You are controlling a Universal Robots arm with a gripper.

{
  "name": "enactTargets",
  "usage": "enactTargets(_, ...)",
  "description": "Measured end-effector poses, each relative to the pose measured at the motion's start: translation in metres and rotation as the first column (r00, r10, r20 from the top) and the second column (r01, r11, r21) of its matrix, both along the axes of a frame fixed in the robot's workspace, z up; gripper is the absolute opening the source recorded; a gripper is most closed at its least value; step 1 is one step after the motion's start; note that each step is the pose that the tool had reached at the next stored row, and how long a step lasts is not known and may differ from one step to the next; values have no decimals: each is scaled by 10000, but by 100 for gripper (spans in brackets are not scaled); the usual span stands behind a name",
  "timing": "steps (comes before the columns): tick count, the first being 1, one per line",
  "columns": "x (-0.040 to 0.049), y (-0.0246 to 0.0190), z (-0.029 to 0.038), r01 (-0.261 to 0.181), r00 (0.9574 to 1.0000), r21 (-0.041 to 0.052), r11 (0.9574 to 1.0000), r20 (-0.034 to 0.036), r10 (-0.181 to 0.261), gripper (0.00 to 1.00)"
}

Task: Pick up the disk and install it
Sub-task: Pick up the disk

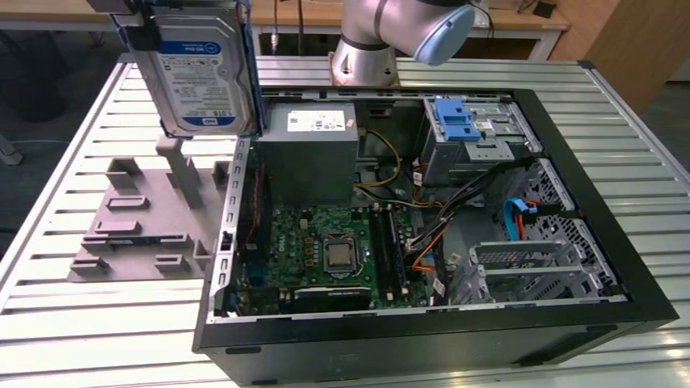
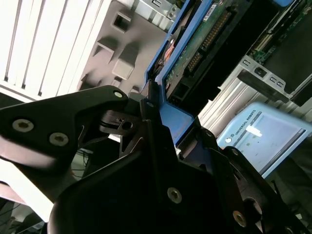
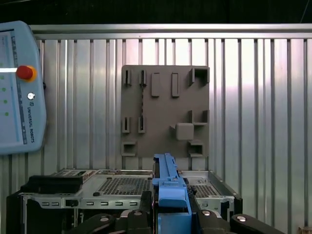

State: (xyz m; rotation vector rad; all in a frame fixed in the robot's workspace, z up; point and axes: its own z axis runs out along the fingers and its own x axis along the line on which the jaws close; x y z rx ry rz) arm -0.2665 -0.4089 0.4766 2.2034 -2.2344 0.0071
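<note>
The disk [image 1: 199,73], a silver drive with a white-and-blue label in a blue carrier frame, hangs upright in the air at the exterior view's upper left, above the grey fixture plate [image 1: 140,218] and just outside the wall of the open computer case [image 1: 232,242]. My gripper [image 1: 183,10] is shut on its top edge. In the second wrist view the black fingers [image 2: 151,122] clamp the blue frame, and the disk's green circuit board [image 2: 195,48] faces the camera. The first wrist view has the disk's blue edge [image 3: 168,190] rising from my gripper [image 3: 168,217].
Inside the case are a grey power-supply box [image 1: 313,153], the motherboard [image 1: 323,250], loose cables and a drive bay with a blue latch [image 1: 458,121]. The arm's base [image 1: 367,48] stands behind the case. A teach pendant [image 3: 19,87] lies on the slatted table [image 3: 258,97].
</note>
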Motion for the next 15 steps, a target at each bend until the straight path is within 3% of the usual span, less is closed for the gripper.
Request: enactTargets(15, 323, -132, 0, -1, 10000, 0, 10000, 0, 1, 36)
